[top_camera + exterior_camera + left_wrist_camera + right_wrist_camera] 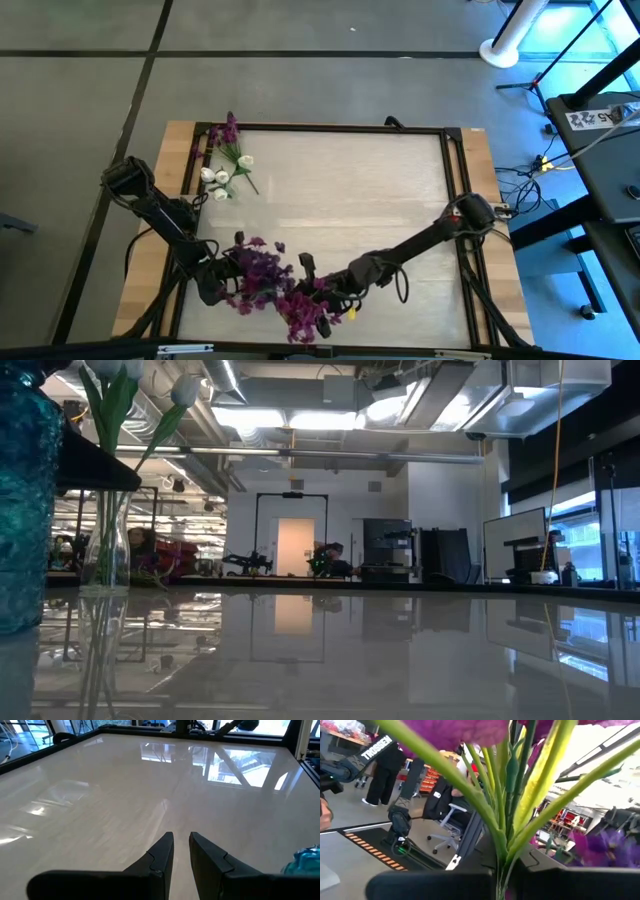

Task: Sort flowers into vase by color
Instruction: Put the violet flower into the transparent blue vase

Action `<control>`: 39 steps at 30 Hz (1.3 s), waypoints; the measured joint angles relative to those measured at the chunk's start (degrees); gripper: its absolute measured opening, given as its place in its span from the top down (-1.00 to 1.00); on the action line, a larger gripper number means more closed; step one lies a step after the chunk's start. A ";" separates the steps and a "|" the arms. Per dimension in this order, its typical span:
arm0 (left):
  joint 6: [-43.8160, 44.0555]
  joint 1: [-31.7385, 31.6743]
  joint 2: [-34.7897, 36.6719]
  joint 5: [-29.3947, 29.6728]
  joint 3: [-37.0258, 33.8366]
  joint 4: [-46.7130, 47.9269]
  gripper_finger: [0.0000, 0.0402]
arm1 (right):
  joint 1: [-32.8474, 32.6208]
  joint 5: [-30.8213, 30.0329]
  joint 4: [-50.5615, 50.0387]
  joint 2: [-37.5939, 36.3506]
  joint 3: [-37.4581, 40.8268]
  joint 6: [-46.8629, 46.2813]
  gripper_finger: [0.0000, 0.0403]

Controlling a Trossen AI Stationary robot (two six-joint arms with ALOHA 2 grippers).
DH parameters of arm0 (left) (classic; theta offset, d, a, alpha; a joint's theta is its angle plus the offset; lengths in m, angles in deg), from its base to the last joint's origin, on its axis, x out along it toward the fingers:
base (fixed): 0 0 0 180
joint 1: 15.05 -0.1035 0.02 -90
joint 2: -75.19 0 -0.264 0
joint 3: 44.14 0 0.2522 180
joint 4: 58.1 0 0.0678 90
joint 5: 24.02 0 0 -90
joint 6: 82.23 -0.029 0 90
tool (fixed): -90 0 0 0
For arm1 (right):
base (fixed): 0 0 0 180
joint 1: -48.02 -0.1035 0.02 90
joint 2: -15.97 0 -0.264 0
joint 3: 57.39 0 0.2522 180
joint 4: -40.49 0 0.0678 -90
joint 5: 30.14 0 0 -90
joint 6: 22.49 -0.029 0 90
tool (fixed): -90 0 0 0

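My right gripper [322, 296] is near the table's front edge, shut on a purple flower [470, 730] whose green stems fan out ahead of it. Just to its left a mass of purple flowers [262, 272] hides whatever holds them. My left gripper [180, 842] is beside that mass, on its left, with a narrow gap between its fingers and nothing in it. The blue vase [306, 860] shows at the edge of the left wrist view. At the far left a clear glass vase [103, 555] holds white flowers [222, 178]; a purple sprig [229, 130] shows next to them. My right gripper pinches the purple flower's green stems at their lower end [501, 865] between its two fingers. The stems run on ahead of the fingers, along them, and spread upward to the blossoms. The room shows behind the sprig, with another robot table at the left.
The white tabletop [350, 190] lies bare from the middle to the far right. A dark frame [320, 127] runs round it, with wooden strips at both sides. People and office chairs show in the room beyond.
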 joint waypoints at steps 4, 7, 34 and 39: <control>0.00 0.00 0.00 -0.03 0.00 0.23 0.71 | -0.37 -0.34 -0.43 -0.53 0.00 0.85 0.94; 0.00 0.00 0.00 0.00 0.00 0.26 0.71 | -0.37 -0.39 -1.11 -0.54 0.00 1.81 0.94; -2.14 5.17 23.19 -5.31 0.00 23.49 0.61 | -1.49 -3.62 -2.69 -0.53 0.02 4.88 0.94; 4.57 5.31 34.76 -20.88 0.00 34.71 0.42 | -1.49 -4.68 -2.54 -0.53 0.02 4.75 0.94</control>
